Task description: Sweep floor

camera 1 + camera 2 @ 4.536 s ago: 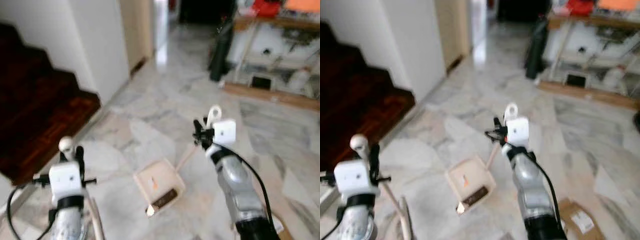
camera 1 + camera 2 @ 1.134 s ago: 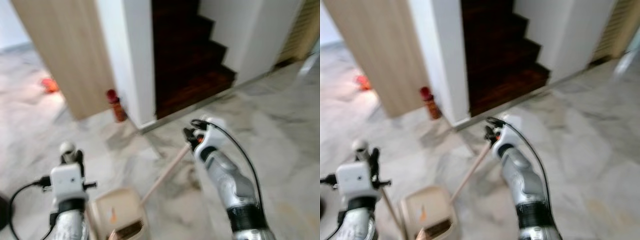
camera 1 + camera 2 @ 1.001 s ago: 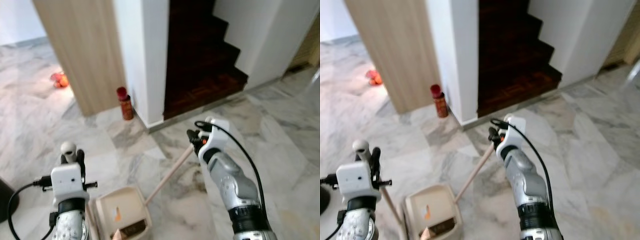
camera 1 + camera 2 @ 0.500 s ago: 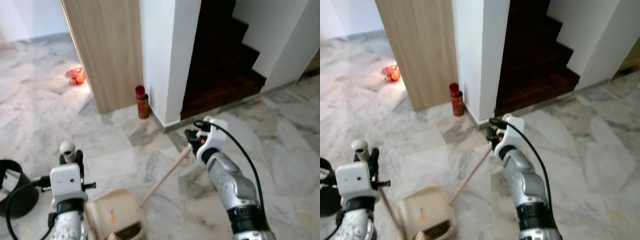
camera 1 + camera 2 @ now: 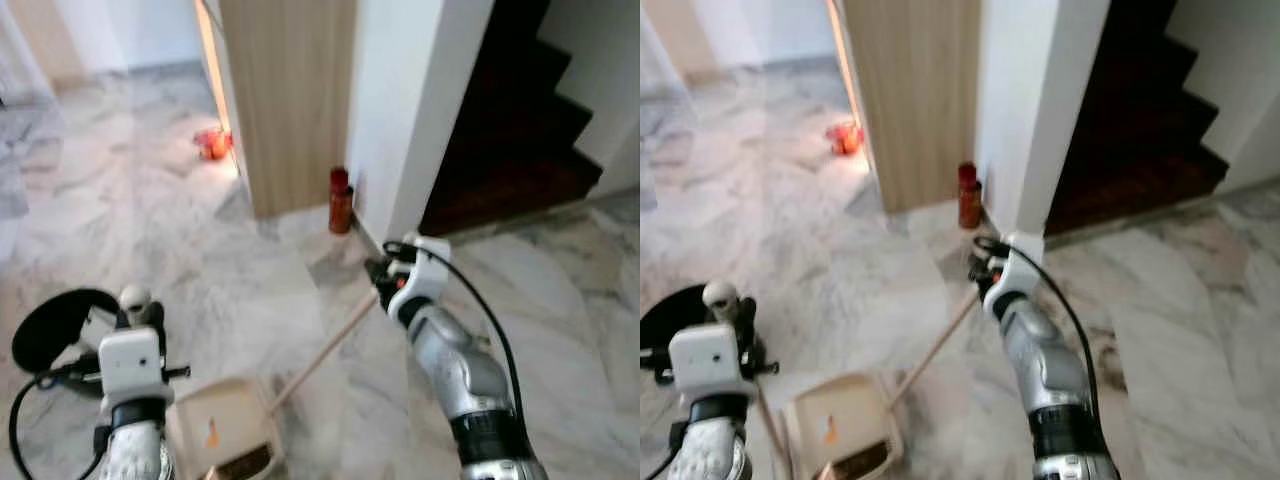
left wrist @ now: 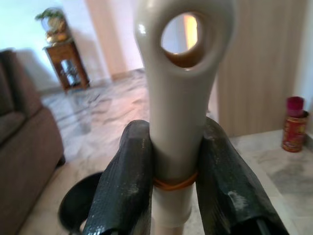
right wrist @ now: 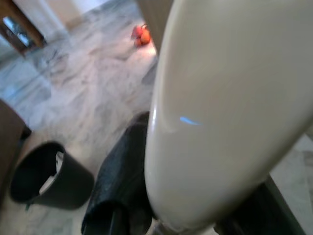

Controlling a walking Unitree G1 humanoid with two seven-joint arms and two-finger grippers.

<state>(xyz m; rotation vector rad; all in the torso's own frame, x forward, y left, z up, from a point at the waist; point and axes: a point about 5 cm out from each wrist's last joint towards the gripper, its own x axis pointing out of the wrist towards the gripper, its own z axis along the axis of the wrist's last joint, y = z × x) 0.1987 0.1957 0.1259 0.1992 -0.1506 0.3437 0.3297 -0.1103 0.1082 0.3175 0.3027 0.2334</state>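
At the far left a black waste bin [image 5: 45, 327] stands on the marble floor [image 5: 150, 230], with something pale inside it. Just beside it the left gripper [image 6: 168, 183] has its jaws clenched on the cream broom handle [image 6: 178, 88], the end with the hanging hole rising above the black fingers [image 6: 124, 186]. The dustpan [image 5: 222, 430] sits on the floor below that hand, with a small orange scrap and some dark debris near its lip.

From the pan's right edge the dustpan's stick [image 5: 320, 355] slopes up to the right gripper [image 5: 385, 280], whose jaws grasp the dustpan handle's cream top [image 7: 225, 112]; the broom head is at the pan, where it cannot be clearly made out.

Beyond, some orange things [image 5: 210, 142] lie on the floor by a wooden panel [image 5: 290, 100], a red canister [image 5: 341, 201] stands at the foot of a white pillar [image 5: 420, 110], and dark stairs [image 5: 520, 130] rise at the right.

The sweepings appear already gathered into the pan, so the step in hand looks like carrying it to the bin. The next move calls for bringing the pan level over the bin's mouth before tipping, keeping the broom clear of the rim.
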